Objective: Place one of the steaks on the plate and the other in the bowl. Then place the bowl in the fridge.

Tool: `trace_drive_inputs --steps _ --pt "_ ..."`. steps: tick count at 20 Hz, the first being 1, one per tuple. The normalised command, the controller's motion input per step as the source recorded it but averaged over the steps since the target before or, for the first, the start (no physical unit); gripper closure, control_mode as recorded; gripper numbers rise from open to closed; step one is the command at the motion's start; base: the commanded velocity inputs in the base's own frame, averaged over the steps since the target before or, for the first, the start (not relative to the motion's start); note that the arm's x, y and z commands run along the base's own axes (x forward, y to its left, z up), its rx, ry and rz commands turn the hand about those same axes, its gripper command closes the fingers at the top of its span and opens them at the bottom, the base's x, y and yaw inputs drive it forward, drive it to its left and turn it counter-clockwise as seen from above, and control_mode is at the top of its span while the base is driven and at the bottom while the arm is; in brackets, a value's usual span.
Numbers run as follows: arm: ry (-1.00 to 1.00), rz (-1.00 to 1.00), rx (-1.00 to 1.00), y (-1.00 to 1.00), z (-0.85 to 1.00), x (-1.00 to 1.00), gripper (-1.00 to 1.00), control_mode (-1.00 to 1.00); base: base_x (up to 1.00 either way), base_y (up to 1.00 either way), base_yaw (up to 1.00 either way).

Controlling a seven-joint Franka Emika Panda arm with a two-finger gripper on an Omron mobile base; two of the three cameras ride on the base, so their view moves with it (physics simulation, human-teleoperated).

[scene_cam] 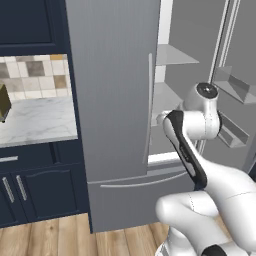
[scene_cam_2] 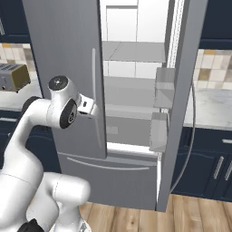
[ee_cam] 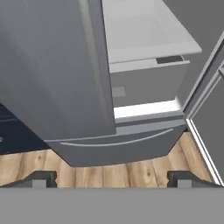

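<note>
A: What is the biggest thing in front of the robot?

B: The tall grey brushed-metal fridge (scene_cam_2: 68, 68). It has two doors. The left door (scene_cam: 112, 85) is closed and the right door (scene_cam_2: 181, 90) is swung open, so the pale grey shelves (scene_cam_2: 133, 52) inside can be seen. I count two shelves and one drawer (ee_cam: 144, 83) under them. On the inside of the open door there are two small bins (scene_cam_2: 164, 88).

A: What stands around it?

B: Navy cabinets (scene_cam: 35, 190) with a white marble counter (scene_cam: 37, 120) on the left side, and one more marble counter (scene_cam_2: 210, 108) on the right. One silver and yellow toaster (scene_cam_2: 13, 77) sits on the left counter. The floor is of light wood planks (ee_cam: 109, 173).

A: Does something block the way to the shelves?

B: The closed left door covers the left half of the inside.

A: And the gripper?

B: The gripper (ee_cam: 113, 178) has its two dark fingertips (ee_cam: 43, 178) far apart, fully wide, with nothing between them. It points down at the bottom of the fridge and the floor.
</note>
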Motion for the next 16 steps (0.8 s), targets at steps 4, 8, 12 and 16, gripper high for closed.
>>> trace_drive_inputs --steps 4,8,12,16 --pt "-0.39 0.0 -0.01 0.07 0.18 0.46 -1.0 -1.0 0.0 0.0 0.0" --pt "-0.12 0.0 -0.05 0.33 0.58 0.27 -1.0 -1.0 0.0 0.0 0.0" --pt "0.12 0.0 -0.01 0.17 0.14 0.29 -1.0 -1.0 0.0 0.0 0.0" --pt "0.05 0.0 0.01 -0.02 0.0 0.48 -1.0 -1.0 0.0 0.0 0.0"
